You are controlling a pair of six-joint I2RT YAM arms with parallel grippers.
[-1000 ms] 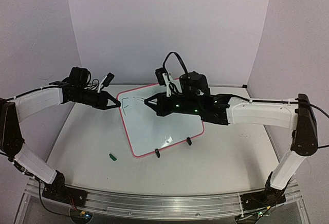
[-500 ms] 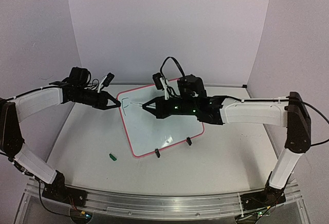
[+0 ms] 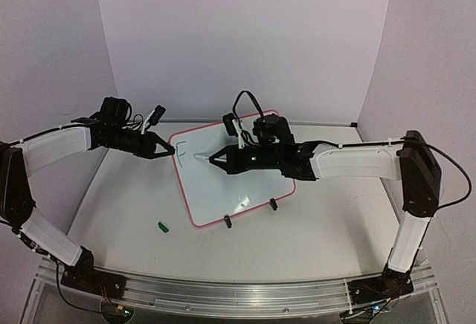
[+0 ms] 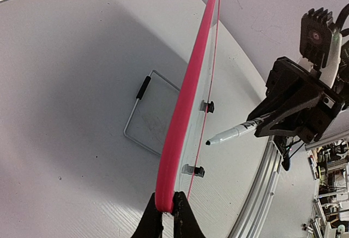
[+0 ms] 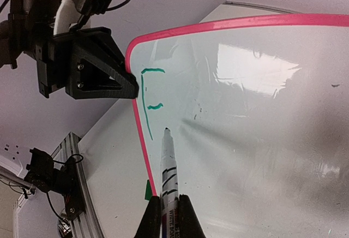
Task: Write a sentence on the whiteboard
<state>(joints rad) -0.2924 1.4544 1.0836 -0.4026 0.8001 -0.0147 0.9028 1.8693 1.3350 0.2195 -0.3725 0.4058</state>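
While whiteboard [image 5: 262, 112] shows green F [image 5: 148, 88], marker [image 5: 169, 178] label perhaps "WHITE BOARD"

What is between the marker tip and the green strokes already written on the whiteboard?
Nothing but bare whiteboard surface. The right wrist view shows the tip of the marker apart from the green strokes, with only white board between.

Green "F" [image 5: 148, 88] on whiteboard [image 5: 262, 118]; marker [image 5: 169, 175] barrel print: "WHITE BOA", rest cut off.
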